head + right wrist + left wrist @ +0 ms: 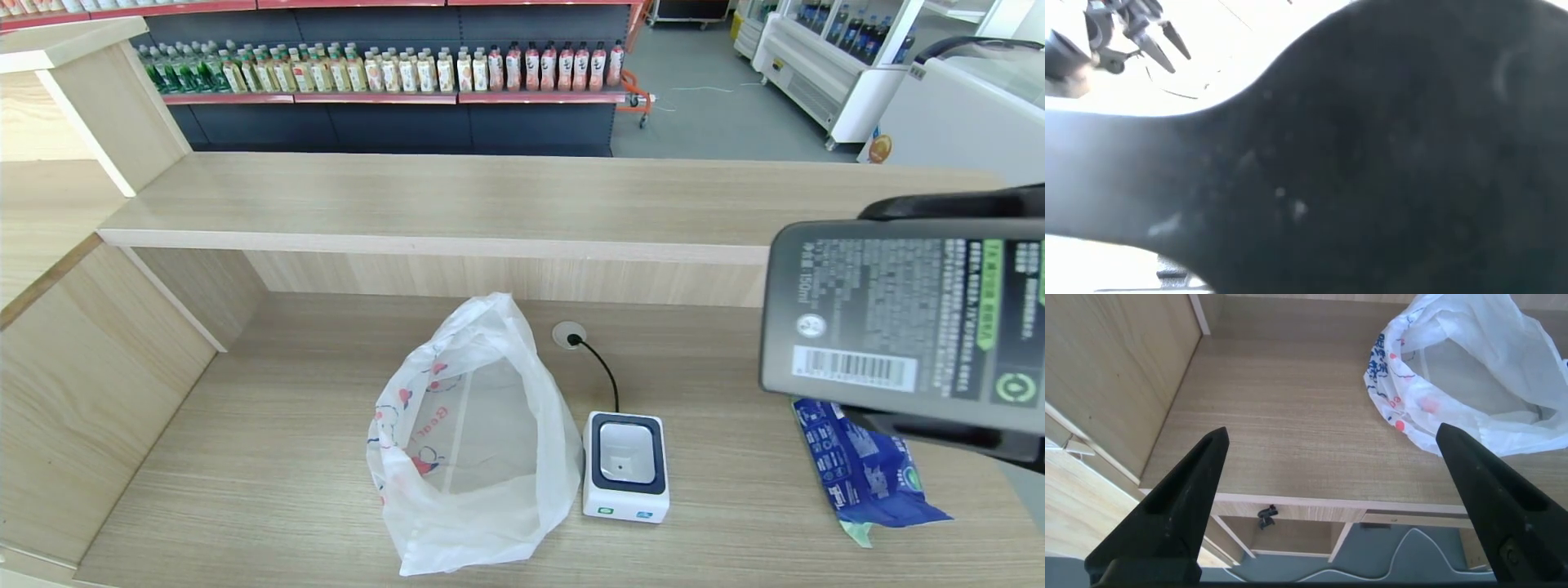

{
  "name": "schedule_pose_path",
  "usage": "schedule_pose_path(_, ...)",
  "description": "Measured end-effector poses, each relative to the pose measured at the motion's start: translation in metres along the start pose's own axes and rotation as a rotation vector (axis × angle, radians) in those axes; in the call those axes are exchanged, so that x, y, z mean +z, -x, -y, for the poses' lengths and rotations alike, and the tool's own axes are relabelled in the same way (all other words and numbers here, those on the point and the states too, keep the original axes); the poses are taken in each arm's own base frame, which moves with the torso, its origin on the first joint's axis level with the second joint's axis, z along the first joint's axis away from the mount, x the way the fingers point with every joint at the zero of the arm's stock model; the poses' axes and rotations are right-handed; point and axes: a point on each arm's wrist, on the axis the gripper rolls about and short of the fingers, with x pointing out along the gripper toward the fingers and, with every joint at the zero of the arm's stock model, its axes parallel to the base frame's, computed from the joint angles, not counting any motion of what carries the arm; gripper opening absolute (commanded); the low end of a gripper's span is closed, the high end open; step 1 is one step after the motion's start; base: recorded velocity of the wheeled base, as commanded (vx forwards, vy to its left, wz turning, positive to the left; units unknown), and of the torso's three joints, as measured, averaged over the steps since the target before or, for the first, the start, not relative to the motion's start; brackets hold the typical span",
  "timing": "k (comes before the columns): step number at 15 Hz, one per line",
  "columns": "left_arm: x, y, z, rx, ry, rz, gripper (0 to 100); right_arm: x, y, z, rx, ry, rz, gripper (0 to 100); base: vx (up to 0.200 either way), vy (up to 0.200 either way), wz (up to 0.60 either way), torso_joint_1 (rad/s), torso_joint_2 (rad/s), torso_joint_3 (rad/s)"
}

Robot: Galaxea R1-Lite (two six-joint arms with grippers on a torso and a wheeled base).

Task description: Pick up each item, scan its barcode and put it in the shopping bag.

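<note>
At head view's right edge the right gripper point(878, 317) clasps a grey container point(922, 327); the left wrist view shows the left gripper point(1333, 431) spread wide.

A dark item point(1388, 155) sat close against the lens, blurred, its broad body narrowing to a long band before a bright wash of light. Well beyond it, small and far off, the left claw point(1177, 62) held two pointed fingers apart.
</note>
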Motion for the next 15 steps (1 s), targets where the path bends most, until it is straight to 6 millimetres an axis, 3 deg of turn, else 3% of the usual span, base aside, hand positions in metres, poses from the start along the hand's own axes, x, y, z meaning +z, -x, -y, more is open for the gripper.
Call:
schedule_pose_path(5, 0.000, 0.000, 0.000, 0.000, 0.000, 0.000, 100, -0.025, -0.047, -0.004, 0.077, 0.018, 0.153, 0, 0.000, 0.000, 0.00, 0.000, 0.00, 0.000)
schedule_pose_path(8, 0.000, 0.000, 0.000, 0.000, 0.000, 0.000, 100, -0.037, -0.066, -0.004, 0.093, 0.031, 0.194, 0, 0.000, 0.000, 0.00, 0.000, 0.00, 0.000)
schedule_pose_path(15, 0.000, 0.000, 0.000, 0.000, 0.000, 0.000, 100, -0.054, -0.082, 0.010, 0.052, -0.015, 0.126, 0, 0.000, 0.000, 0.00, 0.000, 0.00, 0.000)
